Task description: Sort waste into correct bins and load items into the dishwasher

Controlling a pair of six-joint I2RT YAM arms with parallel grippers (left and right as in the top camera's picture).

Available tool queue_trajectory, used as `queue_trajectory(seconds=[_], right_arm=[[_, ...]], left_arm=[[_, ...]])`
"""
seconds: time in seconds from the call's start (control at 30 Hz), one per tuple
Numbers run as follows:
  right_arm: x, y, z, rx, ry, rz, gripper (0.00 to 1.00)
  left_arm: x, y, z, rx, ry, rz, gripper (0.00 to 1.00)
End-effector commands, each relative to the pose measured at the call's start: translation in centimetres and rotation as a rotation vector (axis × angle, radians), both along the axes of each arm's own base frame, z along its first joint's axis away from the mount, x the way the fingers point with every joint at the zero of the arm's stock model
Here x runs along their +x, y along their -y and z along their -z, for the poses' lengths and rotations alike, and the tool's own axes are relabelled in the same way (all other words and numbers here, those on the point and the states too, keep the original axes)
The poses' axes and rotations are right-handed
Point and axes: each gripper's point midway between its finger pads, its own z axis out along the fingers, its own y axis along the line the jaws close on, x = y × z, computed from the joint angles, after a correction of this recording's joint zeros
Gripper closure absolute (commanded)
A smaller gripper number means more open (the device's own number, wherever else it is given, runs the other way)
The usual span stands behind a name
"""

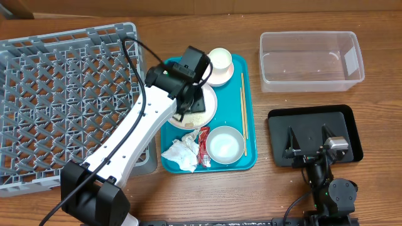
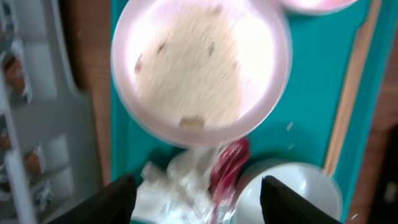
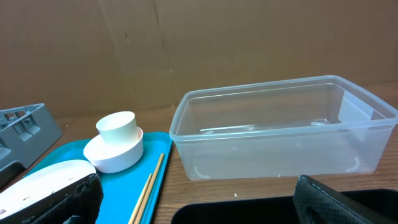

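Rack [image 1: 69, 32] runs off the L edge, and its near R corner shows just R of the L arm [image 1: 135, 135]. L wrist view is blurred, w/ the fingers [image 2: 115, 199] cut off at the bottom edge. L gripper [image 2: 199, 196] hangs over the teal tray [image 1: 229, 94], jaws apart, nothing in them. From overhead it covers part of the plate [image 2: 193, 68]. Crumbs [image 2: 191, 122] lie on the plate, too smeared to count. Top bowl [image 3: 115, 155] is partly hidden by the cup [image 3: 118, 126] standing in it; can't tell if more bowls are stacked under it.

Count: 1 rack, 1 plate, 2 bowls seen, 1 cup, 2 chopsticks, 1 napkin, 1 wrapper, 1 tub, 1 black tray.

On the teal tray:
- Napkin [image 1: 181, 154] at front L.
- Wrapper [image 1: 203, 145] touching the napkin.
- 2nd bowl [image 1: 225, 144] just R of the wrapper.
- Chopsticks [image 1: 244, 113] along the R rim.

Tub [image 1: 311, 78] sits on the worktop [image 1: 264, 194] at far R, w/ the black tray [image 1: 348, 129] in front of it. R gripper [image 1: 309, 141] is over the black tray, jaws wide, holding nothing.
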Motion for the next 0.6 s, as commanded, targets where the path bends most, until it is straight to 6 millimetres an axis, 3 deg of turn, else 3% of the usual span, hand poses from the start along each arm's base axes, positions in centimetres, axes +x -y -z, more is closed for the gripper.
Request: queue_trajectory(seconds=[0.0,0.1,0.2,0.37,0.57], right_arm=[[0.0,0.2,0.1,-0.007,0.006,0.01,0.0],[0.0,0.2,0.1,-0.007,0.006,0.01,0.0],[0.0,0.2,0.1,-0.007,0.006,0.01,0.0],[0.0,0.2,0.1,-0.007,0.006,0.01,0.0],[0.0,0.2,0.1,-0.007,0.006,0.01,0.0]], left_arm=[[1.6,2.3,-0.1,-0.036,0.072,0.177,0.33],[2.4,4.6,-0.8,-0.071,0.138,0.274,0.33],[3.0,5.2,-1.1,-0.034,0.192,0.272,0.38],[3.0,5.3,0.2,0.052,0.191,0.26,0.34],[2.2,5.6,0.8,0.015,0.144,0.242,0.32]])
